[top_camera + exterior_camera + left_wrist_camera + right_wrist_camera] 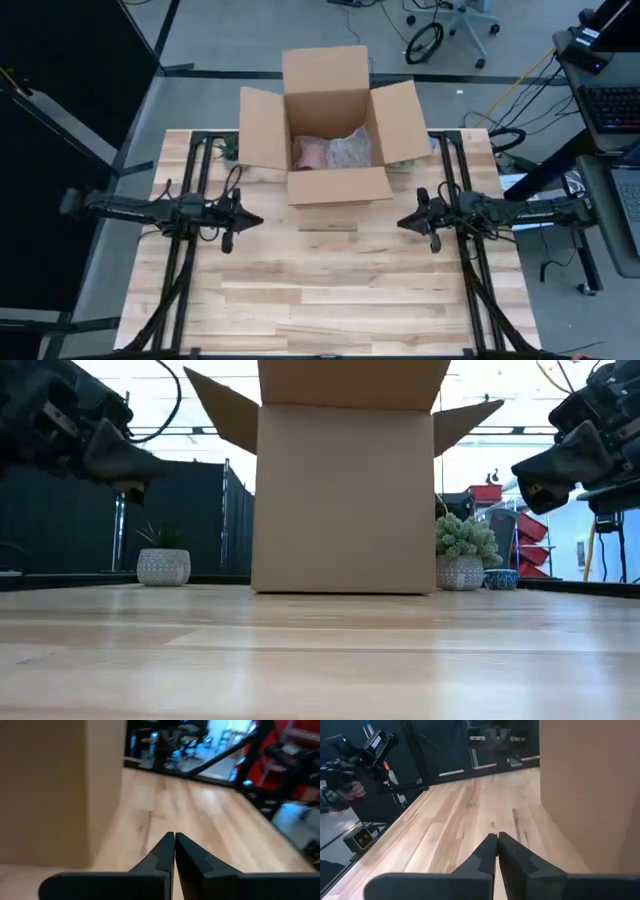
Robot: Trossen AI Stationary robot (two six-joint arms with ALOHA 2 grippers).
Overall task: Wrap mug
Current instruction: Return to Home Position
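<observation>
No words, numbers or brand names can be read anywhere. A small white tag (pixel 374 741) sits on a dark device (pixel 367 752) past the far edge of the bench (pixel 455 830). It has marks on it, but they are too blurry to make out.

brown box (pixel 340 186); pale wood table (pixel 330 290)

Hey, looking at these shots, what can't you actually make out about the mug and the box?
Low view: the cardboard box hides its contents behind its front wall.
High view: the bubble-wrapped mug lies inside, too small and too covered to tell its pose.
Wrist views: only the box's outer wall shows.
</observation>
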